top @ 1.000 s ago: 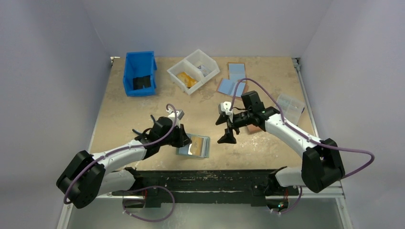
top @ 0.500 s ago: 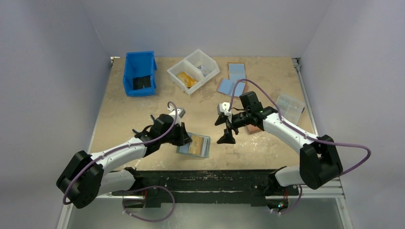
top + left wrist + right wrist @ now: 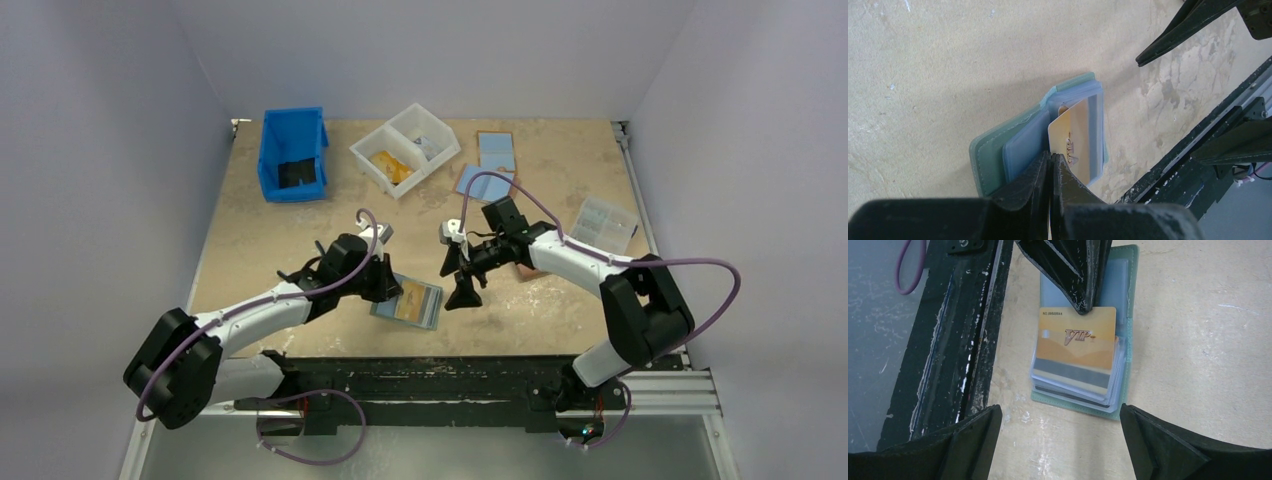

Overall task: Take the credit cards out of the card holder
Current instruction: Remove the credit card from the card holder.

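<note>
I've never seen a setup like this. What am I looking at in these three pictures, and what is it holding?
Two robot arms are bolted at the near edge of a table, each ending in two fingers. One picture looks down from above; the other two come from a camera on each wrist, so each shows its own dark fingers. The left arm's fingers are shut on a gold VIP card, partly out of the open teal card holder lying on the table. The right arm's fingers hover open beside it, holding nothing. Farther back are a blue bin, a white two-compartment tray, light-blue wallets and a clear plastic box.
</note>
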`<state>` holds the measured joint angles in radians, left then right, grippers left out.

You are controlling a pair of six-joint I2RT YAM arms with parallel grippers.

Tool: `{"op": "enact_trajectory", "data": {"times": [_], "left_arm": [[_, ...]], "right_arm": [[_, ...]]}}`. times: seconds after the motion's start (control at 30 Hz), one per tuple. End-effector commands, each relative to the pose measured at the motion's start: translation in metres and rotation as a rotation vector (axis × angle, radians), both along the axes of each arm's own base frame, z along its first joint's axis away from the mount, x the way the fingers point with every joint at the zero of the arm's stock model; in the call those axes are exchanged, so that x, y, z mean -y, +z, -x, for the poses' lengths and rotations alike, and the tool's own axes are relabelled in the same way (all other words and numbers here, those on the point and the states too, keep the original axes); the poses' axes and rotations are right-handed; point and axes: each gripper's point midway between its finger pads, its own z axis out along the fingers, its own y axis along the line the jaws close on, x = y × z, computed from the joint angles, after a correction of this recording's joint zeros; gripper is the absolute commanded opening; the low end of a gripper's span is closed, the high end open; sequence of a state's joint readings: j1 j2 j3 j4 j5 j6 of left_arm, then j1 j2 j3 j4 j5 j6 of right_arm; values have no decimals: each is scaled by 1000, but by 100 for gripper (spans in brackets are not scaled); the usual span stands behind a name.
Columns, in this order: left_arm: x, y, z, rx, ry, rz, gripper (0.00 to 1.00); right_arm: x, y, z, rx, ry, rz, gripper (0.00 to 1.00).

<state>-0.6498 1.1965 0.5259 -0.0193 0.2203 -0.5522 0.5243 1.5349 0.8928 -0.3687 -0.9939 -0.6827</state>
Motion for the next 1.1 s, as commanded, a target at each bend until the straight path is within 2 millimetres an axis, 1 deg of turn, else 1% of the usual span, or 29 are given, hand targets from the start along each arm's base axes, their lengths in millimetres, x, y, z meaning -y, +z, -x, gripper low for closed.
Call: {"op": "enact_trajectory", "data": {"times": [0.0, 0.1, 0.2, 0.3, 0.53, 0.63, 0.73, 0.83, 1.0, 1.03, 1.07], "left_arm": [[-1, 15, -21, 69, 30, -30, 0], [-14, 14, -23, 66, 79, -96, 0], [-19, 13, -23, 56, 93, -121, 0], [-20, 14, -23, 47, 93, -131, 0], [-21, 31, -23, 66, 99, -126, 0], [-20, 31, -23, 56, 100, -104, 0], [-17, 28, -21, 38, 100, -75, 0], [-15, 29, -21, 31, 100, -55, 0], [-21, 30, -21, 29, 112, -55, 0], [-23, 30, -21, 30, 113, -57, 0], [-24, 30, -20, 28, 114, -59, 0]], "right_arm": [[-12, 18, -8, 0, -1, -58, 99], [-13, 17, -9, -1, -7, -56, 99], [-13, 15, -9, -16, -6, -53, 99], [-14, 15, -8, -23, -4, -56, 99], [-17, 18, -2, -36, 17, -72, 99], [-21, 17, 4, -45, 37, -76, 99], [-29, 16, 13, -47, 63, -70, 97], [-40, 12, 17, -49, 60, -41, 88], [-54, 4, 10, -82, -12, 6, 63], [-56, 4, 9, -95, -23, 4, 58], [-57, 4, 7, -104, -35, 6, 56]]}}
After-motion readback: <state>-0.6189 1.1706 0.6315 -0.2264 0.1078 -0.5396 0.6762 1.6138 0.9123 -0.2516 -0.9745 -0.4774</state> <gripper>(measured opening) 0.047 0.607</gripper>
